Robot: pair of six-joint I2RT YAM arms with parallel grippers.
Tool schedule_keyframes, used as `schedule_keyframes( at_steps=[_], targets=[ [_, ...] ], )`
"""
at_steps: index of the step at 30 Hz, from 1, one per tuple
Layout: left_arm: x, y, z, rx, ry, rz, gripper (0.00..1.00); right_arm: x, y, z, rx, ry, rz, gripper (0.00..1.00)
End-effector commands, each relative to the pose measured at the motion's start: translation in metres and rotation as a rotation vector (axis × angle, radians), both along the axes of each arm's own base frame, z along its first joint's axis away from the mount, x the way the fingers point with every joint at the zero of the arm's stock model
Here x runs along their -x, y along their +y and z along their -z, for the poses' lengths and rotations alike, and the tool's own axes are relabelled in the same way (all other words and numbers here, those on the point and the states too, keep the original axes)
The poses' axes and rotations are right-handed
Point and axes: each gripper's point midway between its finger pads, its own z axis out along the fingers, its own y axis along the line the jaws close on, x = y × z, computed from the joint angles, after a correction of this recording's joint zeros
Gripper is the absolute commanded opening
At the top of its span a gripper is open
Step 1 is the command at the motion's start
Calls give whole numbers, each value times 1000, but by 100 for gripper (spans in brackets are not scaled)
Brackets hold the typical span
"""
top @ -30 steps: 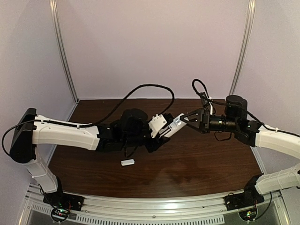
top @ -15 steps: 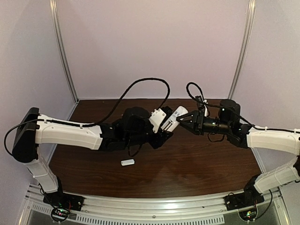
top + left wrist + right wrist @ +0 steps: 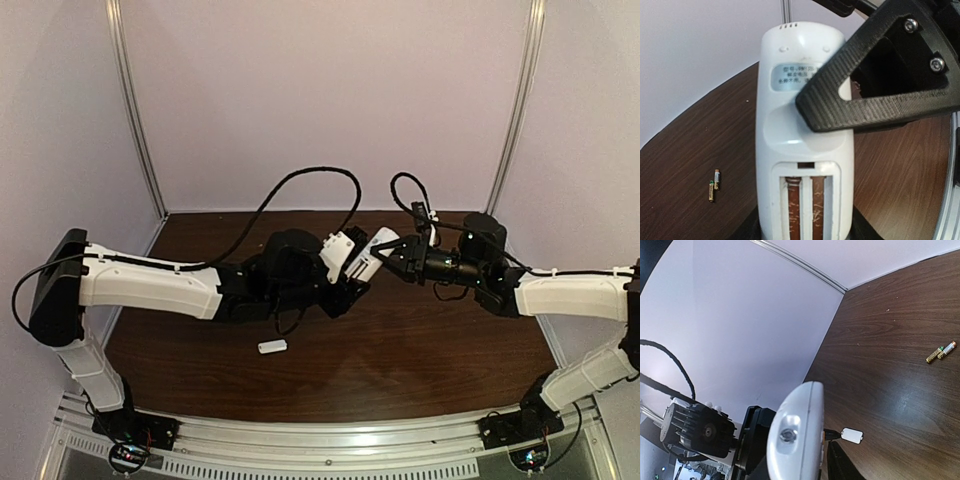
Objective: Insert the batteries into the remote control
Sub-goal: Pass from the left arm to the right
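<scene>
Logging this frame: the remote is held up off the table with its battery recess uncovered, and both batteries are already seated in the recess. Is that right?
Not quite. The recess in the remote control is uncovered, but its slots are empty. Both batteries lie side by side on the table. The left wrist view shows this. The rest of the statement stands.

**A robot lab cell**

A left arm [image 3: 150, 285] and a right arm [image 3: 570, 295], both white and black, are bolted to an aluminium rail [image 3: 330, 425] at the near edge of a dark wood desk [image 3: 420, 350]. Plain lilac walls [image 3: 320, 90] on metal posts [image 3: 135, 120] box the desk in on three sides. Black cables [image 3: 300, 185] loop above the arms.
</scene>
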Motion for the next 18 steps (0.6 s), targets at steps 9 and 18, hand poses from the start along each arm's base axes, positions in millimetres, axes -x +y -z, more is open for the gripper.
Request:
schedule_keyframes(
  at_steps=[9, 18],
  targets=[
    [8, -24, -26, 90, -9, 77, 37, -5, 3, 15, -14, 31, 14, 17],
    [-18, 22, -36, 69, 24, 68, 84, -15, -36, 35, 47, 62, 96, 0]
  ],
)
